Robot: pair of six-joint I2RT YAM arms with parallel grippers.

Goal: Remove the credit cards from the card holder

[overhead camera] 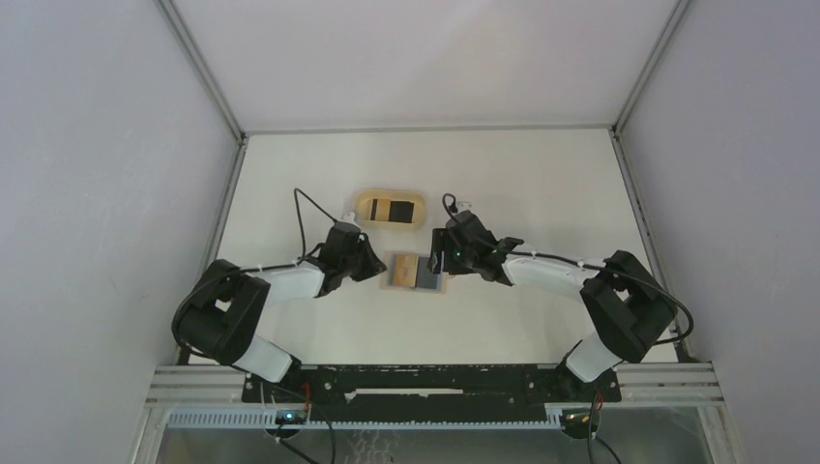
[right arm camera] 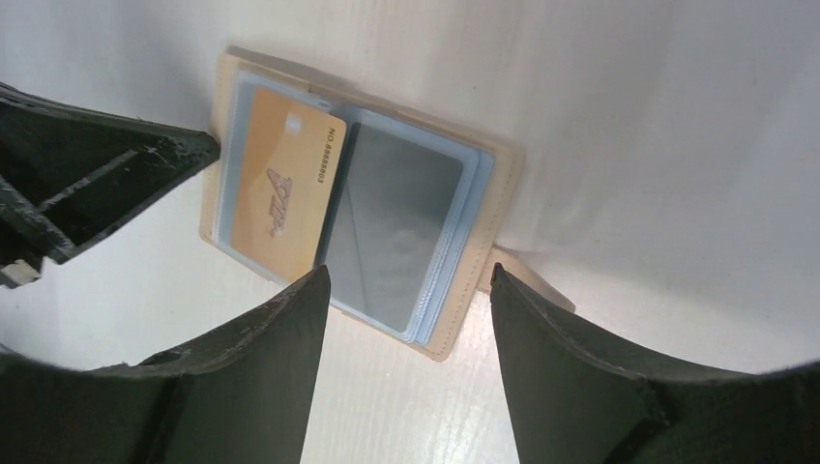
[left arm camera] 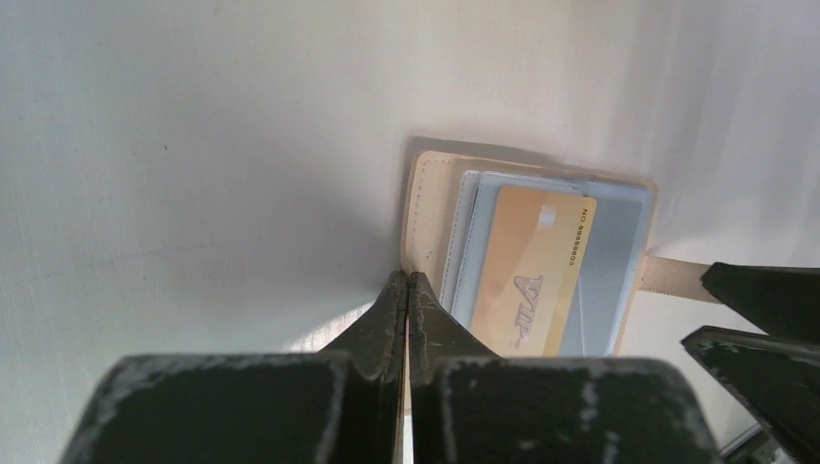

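The only readable print sits on the gold card (left arm camera: 527, 271) tucked in the open card holder (left arm camera: 425, 208). Large slanted letters across its face spell "VIP". Along one short edge a small dark line reads "NO" followed by a string of digits, mostly 8s; in the right wrist view the same line shows on the card (right arm camera: 285, 179), and its last digits are clear enough to read.

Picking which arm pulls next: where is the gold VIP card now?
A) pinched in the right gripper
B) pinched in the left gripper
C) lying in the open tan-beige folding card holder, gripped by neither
C: the gold VIP card lies among the blue sleeves of the open card holder. The left gripper is shut at the holder's edge, and the right gripper is open, gripping nothing.
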